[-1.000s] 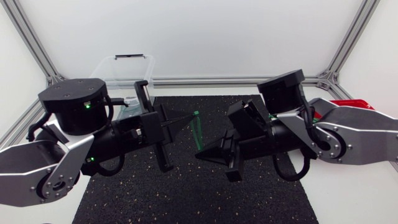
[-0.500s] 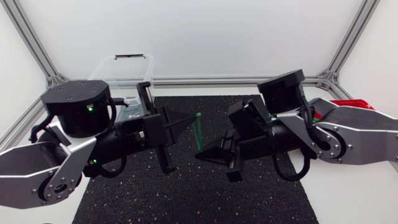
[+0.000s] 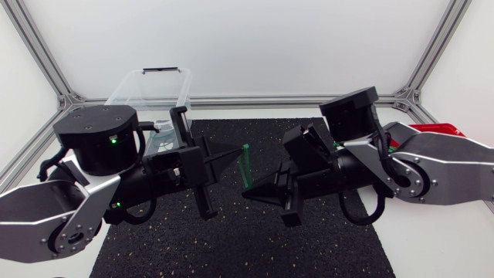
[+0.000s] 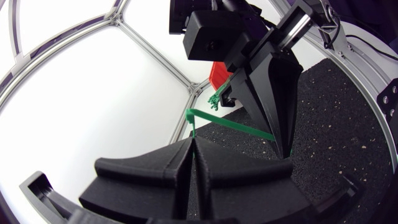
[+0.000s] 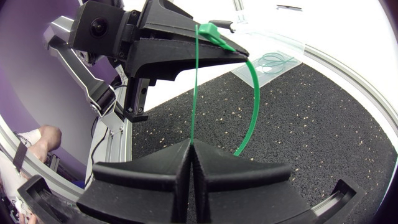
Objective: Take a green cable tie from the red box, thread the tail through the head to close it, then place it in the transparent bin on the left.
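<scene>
The left jaws are closed on the head end of the green cable tie (image 3: pixel 245 164), and the right jaws are closed on its thin tail. So the tie is held in the air between the two arms, above the black mat (image 3: pixel 255 239). In the right wrist view the tail stands straight from the right jaws up to the head, and the rest of the strap bends away in a bow. The step in hand seems to be the threading. Whether the tip is already inside the head cannot be seen. The next move probably calls for a small, well-aligned push of the tail through the head. The red box (image 3: pixel 432 129) lies behind the right arm and the transparent bin (image 3: pixel 147 85) behind the left arm. Both are on the white table (image 3: pixel 432 247), inside an aluminium frame (image 3: pixel 255 99).
</scene>
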Motion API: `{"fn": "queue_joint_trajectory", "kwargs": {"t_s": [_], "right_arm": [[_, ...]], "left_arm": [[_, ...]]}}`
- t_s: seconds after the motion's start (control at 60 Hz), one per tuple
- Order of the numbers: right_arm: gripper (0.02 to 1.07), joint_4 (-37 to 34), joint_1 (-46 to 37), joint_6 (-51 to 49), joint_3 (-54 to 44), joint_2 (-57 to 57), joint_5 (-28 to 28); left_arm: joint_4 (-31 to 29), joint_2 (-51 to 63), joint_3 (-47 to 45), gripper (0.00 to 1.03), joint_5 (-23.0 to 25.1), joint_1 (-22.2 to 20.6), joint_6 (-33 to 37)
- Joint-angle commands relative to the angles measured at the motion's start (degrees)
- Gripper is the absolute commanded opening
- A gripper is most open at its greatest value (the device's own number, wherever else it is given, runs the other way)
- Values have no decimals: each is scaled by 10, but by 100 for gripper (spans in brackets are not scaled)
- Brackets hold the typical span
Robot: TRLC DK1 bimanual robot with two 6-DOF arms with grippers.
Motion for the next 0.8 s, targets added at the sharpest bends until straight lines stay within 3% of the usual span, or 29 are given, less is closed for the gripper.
{"fn": "queue_joint_trajectory", "kwargs": {"t_s": [0.0,0.783], "right_arm": [[7,3,4,-8,-16,-5,0],[7,9,3,-11,-14,6,3]], "left_arm": [[11,-7,-9,3,-3,1,16],[12,-16,-10,3,-4,10,22]]}}
